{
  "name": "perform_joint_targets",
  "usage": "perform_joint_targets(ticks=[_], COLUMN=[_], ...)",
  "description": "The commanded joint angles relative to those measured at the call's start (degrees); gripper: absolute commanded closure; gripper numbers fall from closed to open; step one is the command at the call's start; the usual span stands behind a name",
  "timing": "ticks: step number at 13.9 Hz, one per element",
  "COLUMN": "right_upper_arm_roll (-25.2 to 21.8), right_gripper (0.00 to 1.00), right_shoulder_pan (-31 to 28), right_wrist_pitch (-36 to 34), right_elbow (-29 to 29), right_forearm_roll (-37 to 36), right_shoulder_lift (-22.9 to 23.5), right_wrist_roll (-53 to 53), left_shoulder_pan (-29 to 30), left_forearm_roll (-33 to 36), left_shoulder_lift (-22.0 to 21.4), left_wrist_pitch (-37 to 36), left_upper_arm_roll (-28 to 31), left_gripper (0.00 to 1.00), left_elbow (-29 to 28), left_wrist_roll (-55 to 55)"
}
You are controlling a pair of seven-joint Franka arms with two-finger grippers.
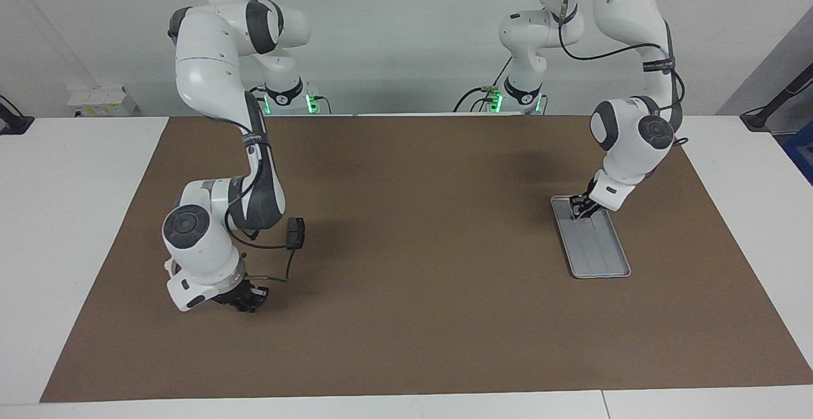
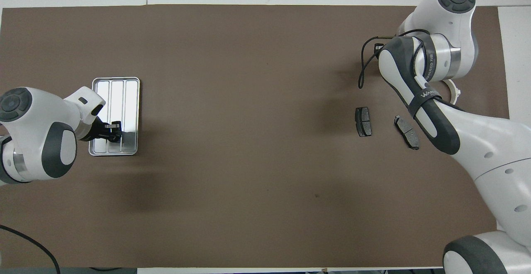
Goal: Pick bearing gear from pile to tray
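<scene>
The main risk sits at the right gripper (image 1: pixel 249 297), which is low over the counter (image 1: pixel 406 247) at the right arm's end. No small gear can be picked out near it in either view. I cannot tell whether this gripper is released or clenched. The two brake pads (image 2: pixel 363 121) lie on the counter well apart from it, closer to the robots.

The left gripper (image 1: pixel 581 208) is down at the end of the tray (image 1: pixel 600 254) nearest the robots, and whether it grips anything is unclear. A gear let go there could roll along the ridges.
</scene>
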Motion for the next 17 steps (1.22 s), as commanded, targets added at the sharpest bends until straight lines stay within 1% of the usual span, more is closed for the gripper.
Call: perform_joint_targets(ticks=[1,2,3,5,7,9,11,14,17], right_upper_arm_roll=[0.4,0.8,0.8,0.9,1.8,1.9,1.9,2.0,1.9], right_gripper=[1.00,1.00,1.00,1.00,1.00,1.00,1.00,1.00,1.00], right_shoulder_pan=[2.8,4.4,6.1,9.8,14.0,18.3,21.2,26.3,31.3], right_wrist_pitch=[-6.0,-7.8,-9.5,-11.2,-12.0,-11.5,-11.0,-9.4,-3.9], right_elbow=[0.9,0.9,0.9,0.9,0.9,0.9,0.8,-0.1,-2.6], right_forearm_roll=[2.0,4.3,6.0,6.9,8.0,8.3,8.7,9.6,9.4], right_shoulder_lift=[-4.8,-6.1,-7.2,-9.3,-11.0,-11.3,-11.5,-12.0,-11.3], right_wrist_roll=[7.6,11.2,14.7,24.0,34.0,42.9,49.2,58.2,67.2], left_shoulder_pan=[0.8,0.8,0.8,0.6,0.2,0.1,-0.1,-0.2,-0.6], left_forearm_roll=[-0.5,-0.6,-0.6,-0.6,-0.6,-0.6,-0.6,-0.6,-0.6], left_shoulder_lift=[-0.8,-0.8,-0.7,-0.9,-1.3,-1.3,-1.2,-1.2,-1.2], left_wrist_pitch=[2.3,2.4,1.8,-0.2,-4.3,-6.5,-6.1,-5.7,-5.4], left_upper_arm_roll=[-0.4,-0.4,-0.4,-0.5,-0.5,-0.6,-0.6,-0.7,-0.7], left_gripper=[0.20,0.09,0.01,0.00,0.00,0.00,0.00,0.00,0.00], left_elbow=[-2.2,-2.2,-1.8,0.3,3.8,6.6,6.8,6.8,6.6], left_wrist_roll=[-0.3,-0.3,-0.3,-0.3,-0.4,-0.4,-1.0,-4.9,-5.8])
